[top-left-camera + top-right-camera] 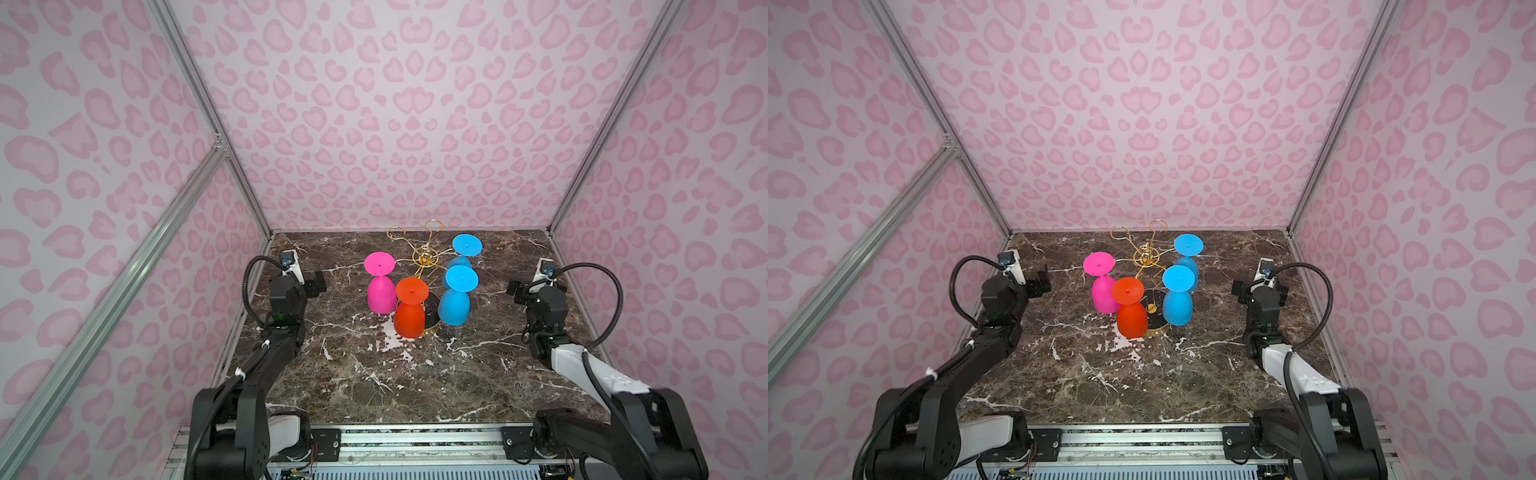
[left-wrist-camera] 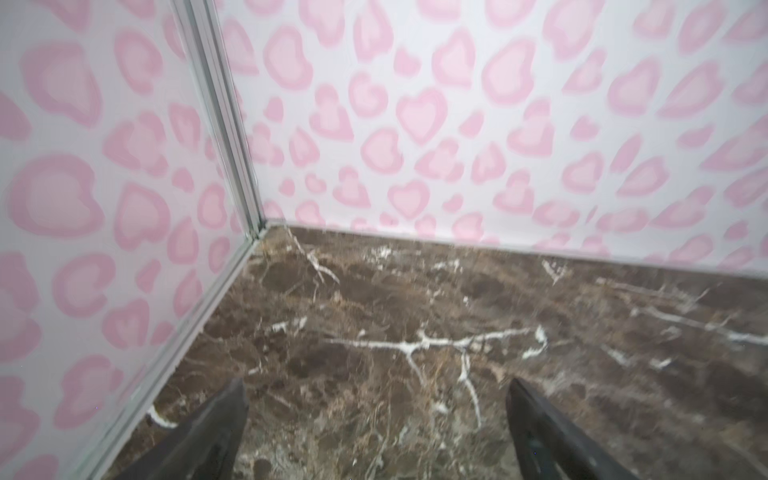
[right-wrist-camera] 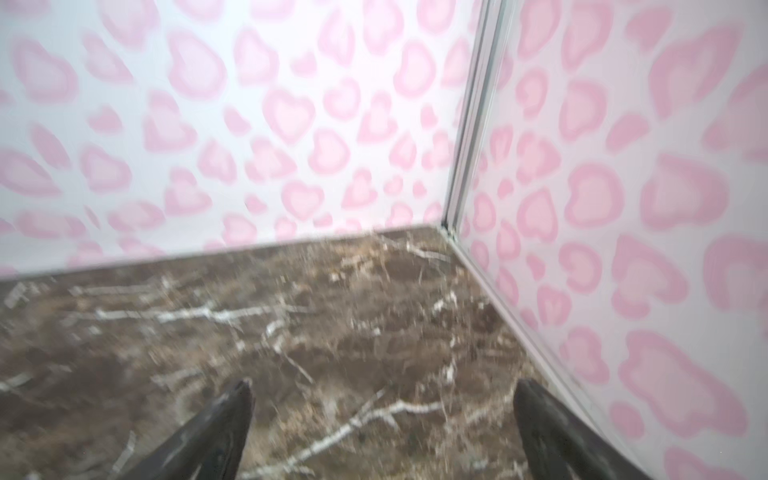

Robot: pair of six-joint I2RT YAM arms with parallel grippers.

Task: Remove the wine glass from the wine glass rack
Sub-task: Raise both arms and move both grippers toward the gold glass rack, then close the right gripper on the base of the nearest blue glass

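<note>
While your left gripper [image 2: 376, 388] and right gripper [image 3: 382, 384] hover, jaws spread, the thin gold wire wine glass rack [image 1: 424, 255] between them carries inverted pink wine glass [image 1: 381, 296], orange wine glass [image 1: 409, 318] and two blue wine glasses [image 1: 454, 306].

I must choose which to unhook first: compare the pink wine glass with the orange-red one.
Colour: the opaque magenta-pink wine glass against the opaque orange-red wine glass. Place: the pink glass hangs on the left of the thin gold wire rack; the orange-red glass hangs at its near side, in front of the rack's base. Both hang upside down, foot up, untouched.
</note>
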